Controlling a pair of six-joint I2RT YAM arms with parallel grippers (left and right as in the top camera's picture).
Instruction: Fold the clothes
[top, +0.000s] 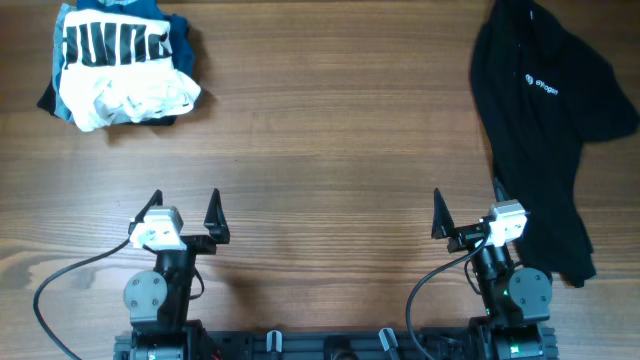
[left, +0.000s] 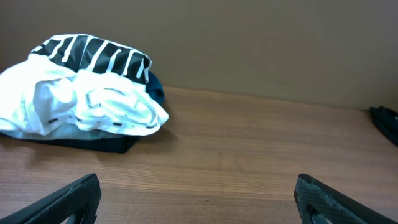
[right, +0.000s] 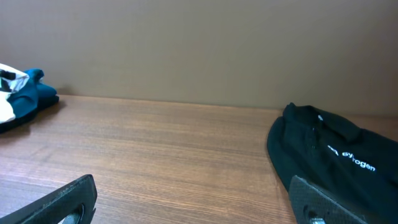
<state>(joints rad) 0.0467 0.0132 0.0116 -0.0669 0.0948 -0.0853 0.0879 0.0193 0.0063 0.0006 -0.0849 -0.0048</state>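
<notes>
- The white T-shirt (top: 130, 85) carries a bold black block print (top: 115, 42) cut by white upright strokes; the cloth is so crumpled that no word can be made out
- The black shirt (top: 545, 130) bears a small white logo (top: 541, 86) on its chest: a round mark and a short line of lettering, set aslant in the overhead view and too small to read with any certainty
- The white T-shirt lies bunched in a heap at the far left corner of the tabletop (top: 330, 130), with a blue garment (top: 180, 35) showing under and behind it; the heap has no clear long axis, though the printed band runs left to right across its far part
- The black shirt lies spread at the far right, its long axis running from the far edge toward the robot; its wider part is at the far end, and a narrow tail reaches down beside the right arm's base
- The two lots of clothing lie well apart, with bare wood between them
- The left tool (top: 185, 205) stands near the front edge with its fingers spread wide, gripping nothing and pointing toward the heap
- The right tool (top: 467, 205) is likewise spread wide and grips nothing; its outer finger lies over the edge of the black shirt as seen from above, and whether it touches cannot be told
</notes>
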